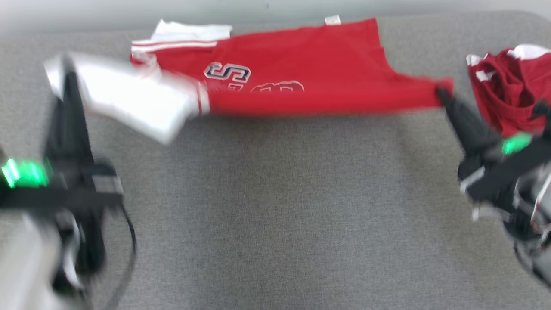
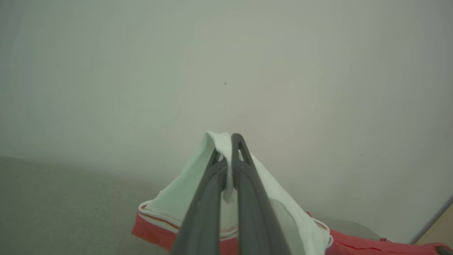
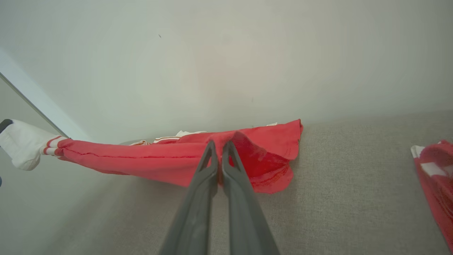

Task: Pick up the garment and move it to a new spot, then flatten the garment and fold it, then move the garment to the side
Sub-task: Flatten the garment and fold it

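The garment point(image 1: 301, 73) is a red jersey with white sleeves and dark lettering, stretched across the far part of the grey table point(image 1: 275, 206) and lifted along its near edge. At the left, my left gripper point(image 1: 64, 69) is shut on the white sleeve point(image 1: 129, 103); the left wrist view shows white cloth point(image 2: 223, 145) pinched between the left gripper point(image 2: 228, 141) fingers. My right gripper point(image 1: 441, 92) is shut on the red hem at the right. In the right wrist view the right gripper point(image 3: 219, 145) pinches red fabric point(image 3: 262, 156), and the jersey runs off to the left.
A second red and white garment point(image 1: 508, 86) lies crumpled at the table's right edge, close behind my right arm, and appears as another red garment point(image 3: 435, 177) in the right wrist view. A pale wall point(image 3: 226, 53) rises just beyond the table's far edge.
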